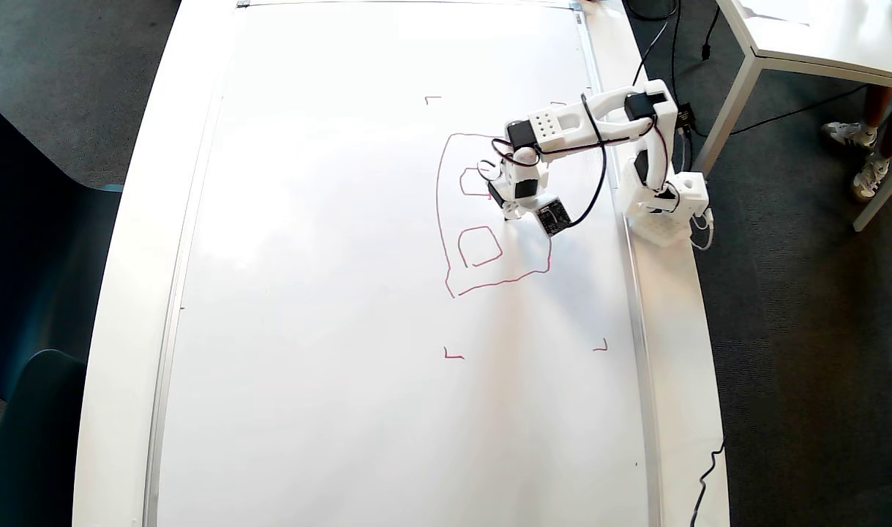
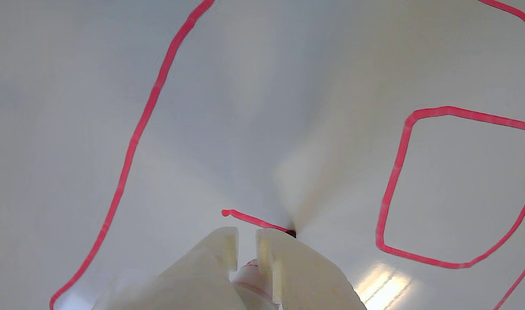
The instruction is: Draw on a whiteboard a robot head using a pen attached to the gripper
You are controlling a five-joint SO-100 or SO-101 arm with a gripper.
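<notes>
A large glossy whiteboard (image 1: 328, 293) with a thin silver frame lies flat on a long white table (image 1: 124, 293), which stands on dark grey carpet. A dark chair (image 1: 28, 293) sits at the left edge of the overhead view, a smaller white side table (image 1: 819, 44) stands at the upper right, and a person's sneakered feet (image 1: 859, 157) show beside one of its legs. Black cables run from the arm's boxy base (image 1: 665, 212), which is fixed on the table's right rim.

The arm reaches leftward in the overhead view, placing the gripper (image 1: 510, 212) over the robot head (image 1: 482, 219), a red outline drawn in the right half of the board. Two small squares are finished inside the outline; small red corner marks lie around it.

In the wrist view, the gripper (image 2: 246, 243) has its two white fingers (image 2: 221, 254) set narrowly apart, clamping the pen (image 2: 253, 280), whose white barrel with a red band shows between them. The pen's long axis runs steeply down toward the board, and its dark tip touches the surface at the end of a short fresh red stroke (image 2: 253, 221). That stroke lies between the outline's long side and one finished square (image 2: 400, 163).
</notes>
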